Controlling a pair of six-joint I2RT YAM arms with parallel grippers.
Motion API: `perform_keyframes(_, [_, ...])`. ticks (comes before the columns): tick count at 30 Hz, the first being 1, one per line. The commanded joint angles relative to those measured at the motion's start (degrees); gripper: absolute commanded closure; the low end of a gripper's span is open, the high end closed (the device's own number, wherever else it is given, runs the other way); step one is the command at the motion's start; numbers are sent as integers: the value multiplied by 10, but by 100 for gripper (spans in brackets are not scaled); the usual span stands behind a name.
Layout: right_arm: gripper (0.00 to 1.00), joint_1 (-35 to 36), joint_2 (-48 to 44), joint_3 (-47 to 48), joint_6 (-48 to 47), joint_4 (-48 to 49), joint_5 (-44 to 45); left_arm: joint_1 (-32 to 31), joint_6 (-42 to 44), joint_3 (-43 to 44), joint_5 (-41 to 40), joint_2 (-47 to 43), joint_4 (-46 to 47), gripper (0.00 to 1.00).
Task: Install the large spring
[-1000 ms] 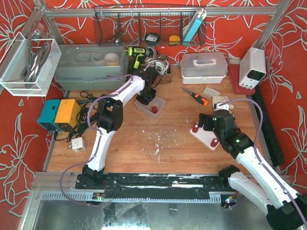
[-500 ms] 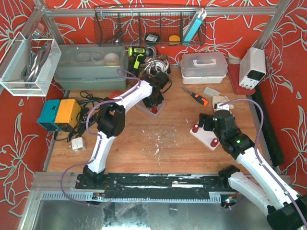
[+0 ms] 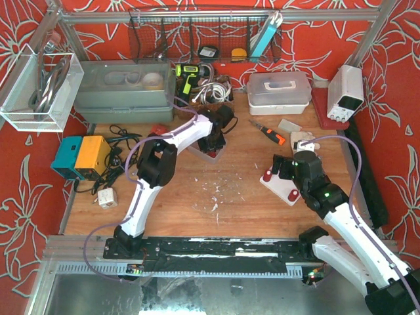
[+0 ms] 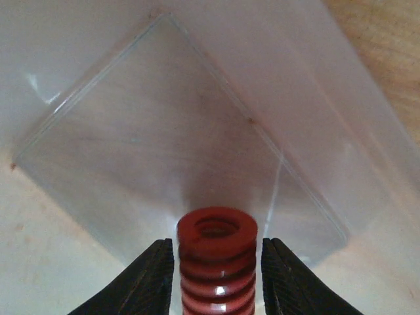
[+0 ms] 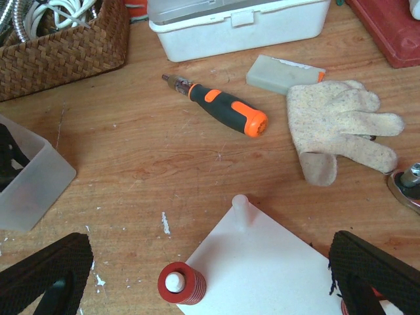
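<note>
Wooden tabletop (image 5: pixel 131 157) with peripheral items. An orange-and-black screwdriver (image 5: pixel 223 108) lies near a white lidded box (image 5: pixel 236 23). A pale work glove (image 5: pixel 338 128) lies just beside a grey block (image 5: pixel 283 72). A wicker basket (image 5: pixel 65 52) holds white cables. Far edge: grey tote (image 3: pixel 125 92) and white power supply (image 3: pixel 346 92).

The large spring (image 4: pixel 217 279) is a red coil of thick, closely stacked turns with an open bore at its end. It points end-on at the left wrist camera, not yet gripped, between the two black fingers of the left tool (image 4: pixel 218 252), over the floor of a clear plastic bin (image 4: pixel 131 131). The white base plate (image 5: pixel 262 262) lies flat on the worktop (image 5: pixel 131 164), well apart from it. One corner peg (image 5: pixel 240 209) is bare, and a red spring (image 5: pixel 182 283) sits on another.
</note>
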Motion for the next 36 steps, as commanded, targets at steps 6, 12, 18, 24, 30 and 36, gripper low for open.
perform_keyframes(6, [1,4,-8,-6,-6,-1,10,-10,25,-2,16,42,9,62])
perform_keyframes(12, [1,4,-7,-7,-6,0,9,-7,19,-1,8,56,1,65])
perform_keyframes(18, [1,4,-4,-8,-9,6,1,3,20,13,-22,36,-6,88])
perform_keyframes(24, [1,4,-5,-8,-15,6,-2,5,65,55,-62,0,22,93])
perform_keyframes(30, [1,5,-12,-7,-13,3,0,3,103,23,-95,-67,83,96])
perform_keyframes(36, [1,3,-10,7,-10,-14,-4,-7,154,-106,-119,-178,199,98])
